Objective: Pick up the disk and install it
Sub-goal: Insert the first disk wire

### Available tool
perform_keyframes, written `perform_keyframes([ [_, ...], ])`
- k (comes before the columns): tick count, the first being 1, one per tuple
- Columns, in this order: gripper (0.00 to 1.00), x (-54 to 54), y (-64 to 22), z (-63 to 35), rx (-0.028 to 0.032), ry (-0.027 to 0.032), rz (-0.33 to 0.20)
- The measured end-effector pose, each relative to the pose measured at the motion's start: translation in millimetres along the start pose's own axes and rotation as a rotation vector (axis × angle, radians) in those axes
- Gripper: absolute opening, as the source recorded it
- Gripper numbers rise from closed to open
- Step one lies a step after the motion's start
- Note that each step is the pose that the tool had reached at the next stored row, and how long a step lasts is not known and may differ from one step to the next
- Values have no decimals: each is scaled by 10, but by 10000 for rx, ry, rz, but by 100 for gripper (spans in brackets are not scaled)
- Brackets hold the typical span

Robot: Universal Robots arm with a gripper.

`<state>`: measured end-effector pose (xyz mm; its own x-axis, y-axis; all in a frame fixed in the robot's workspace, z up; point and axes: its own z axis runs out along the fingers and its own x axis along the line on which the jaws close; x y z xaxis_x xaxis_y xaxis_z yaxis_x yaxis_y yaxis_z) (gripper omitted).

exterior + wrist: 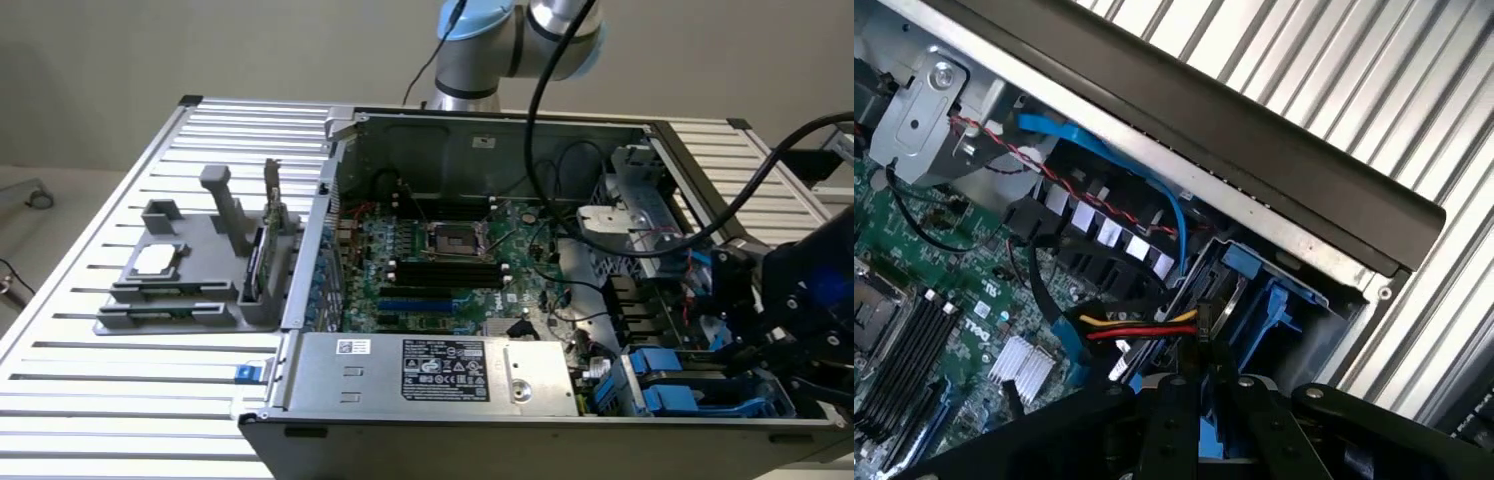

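The disk (1189, 290) stands on edge in the corner of the open computer case, a thin silver-grey slab with its blue carrier frame (1246, 268) round it, sitting partly down in the blue drive cage (1279, 320). My gripper (1201, 385) is directly over it, its black fingers (1172, 405) drawn close together on the disk's upper edge, with a sliver of blue between them. In the exterior view my gripper (747, 345) hangs over the blue drive cage (667, 385) at the case's near corner on the exterior view's right.
A yellow, red and black power cable (1139, 328) and a blue data cable (1104, 165) run close beside the disk. The case wall (1254, 140) borders the cage. The power supply (441, 370) and motherboard (441, 250) fill the case. A grey fixture (174, 280) stands on the slatted table (80, 400).
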<state>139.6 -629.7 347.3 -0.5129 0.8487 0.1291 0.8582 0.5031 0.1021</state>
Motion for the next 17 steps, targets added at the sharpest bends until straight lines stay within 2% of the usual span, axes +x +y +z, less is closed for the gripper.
perform_keyframes([
  [4, 17, 2, -2, -6, -31, -17, 224],
  [13, 17, 4, -1, -21, -150, -114, 1154],
  [17, 17, 12, -13, -22, -176, -143, 1403],
])
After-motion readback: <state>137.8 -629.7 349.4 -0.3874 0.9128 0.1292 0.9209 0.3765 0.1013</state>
